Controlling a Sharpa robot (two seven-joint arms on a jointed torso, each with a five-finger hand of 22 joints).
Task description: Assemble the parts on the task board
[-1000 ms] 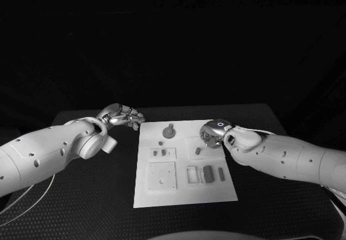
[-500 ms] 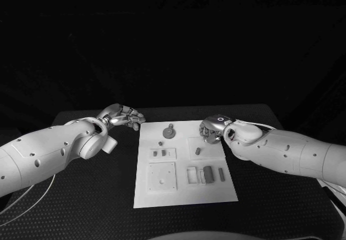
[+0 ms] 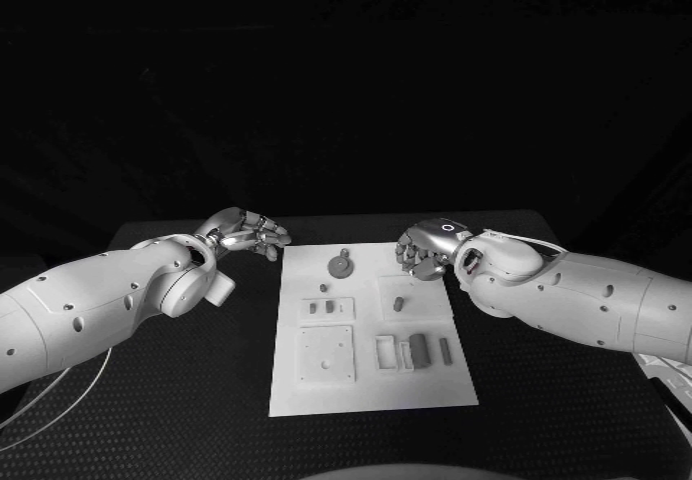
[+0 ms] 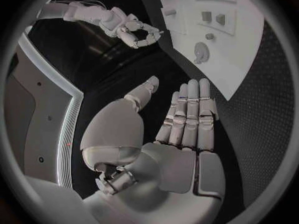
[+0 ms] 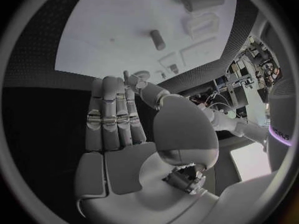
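Right silver hand (image 3: 423, 249) lifting away from the white rectangular task board (image 3: 372, 395), fingertips pinched together, holding a small part, left silver hand (image 3: 248, 232) staying beside it, fingers spread, small grey parts (image 3: 417, 349) lying on board.

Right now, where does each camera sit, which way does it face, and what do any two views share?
Head view: on the robot's head, looking down at the task board; both arms enter, left hand and right hand at the board's far end.
Left wrist view: behind the left hand, facing the board's edge.
Right wrist view: behind the right hand, facing the board.
Shared: both wrist views show the board; the left wrist view also catches the right hand.
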